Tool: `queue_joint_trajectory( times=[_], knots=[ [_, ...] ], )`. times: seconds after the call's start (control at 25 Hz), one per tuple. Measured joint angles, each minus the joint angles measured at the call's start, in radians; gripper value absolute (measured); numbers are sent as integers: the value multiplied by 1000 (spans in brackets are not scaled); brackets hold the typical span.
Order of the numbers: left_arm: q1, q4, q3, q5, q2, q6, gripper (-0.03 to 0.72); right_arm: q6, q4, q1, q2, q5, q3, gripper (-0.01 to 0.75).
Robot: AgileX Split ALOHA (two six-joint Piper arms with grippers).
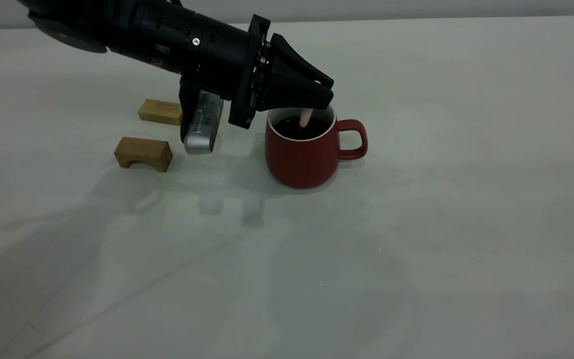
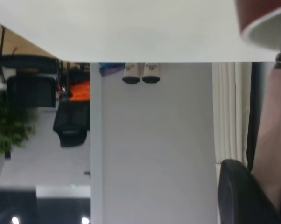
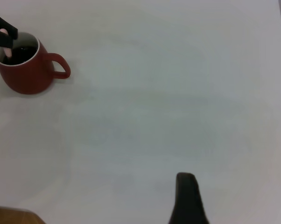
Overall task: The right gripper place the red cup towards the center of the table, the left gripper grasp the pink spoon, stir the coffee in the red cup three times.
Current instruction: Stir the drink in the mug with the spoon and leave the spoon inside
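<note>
We are stirring now: the left pincer (image 1: 319, 92) is hanging just over the mouth of the red cup (image 1: 303, 157), closed on the pale handle of the pink spoon (image 1: 306, 117), whose lower part is dipping into the coffee (image 1: 294, 127). The cup is standing upright near the middle of the bench (image 1: 466, 199), handle turned away from the left arm, with two wooden blocks (image 1: 143, 152) well apart on the other side.

To do this well, we judge we should be keeping the spoon near upright and tracing small circles that stay inside the white rim, so the metal neck is not pushing the wall and shoving the cup. Nothing is steadying the cup, so slow, light turns are safer, though the liquid is sitting well below the rim.

The right pincer (image 3: 189, 200) is waiting well away over bare bench; only one dark finger is showing, so we cannot tell how its jaws are set.
</note>
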Motion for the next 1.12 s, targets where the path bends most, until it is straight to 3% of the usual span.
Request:
queue_joint_trajectory(
  times=[0.2, 0.56, 0.64, 0.96, 1.12],
  knots=[
    [3, -86, 0, -55, 0, 174, 153, 0, 0, 0, 0, 0, 0, 582],
    [2, -60, 0, -53, 0, 179, 168, 0, 0, 0, 0, 0, 0, 582],
    [2, -42, 0, -52, 0, 179, 205, 0, 0, 0, 0, 0, 0, 582],
    [2, 8, 0, -52, -1, 169, 477, 0, 0, 0, 0, 0, 0, 582],
    [8, 115, -6, -56, -54, 162, 589, 0, 0, 0, 0, 0, 0, 582]
  ],
)
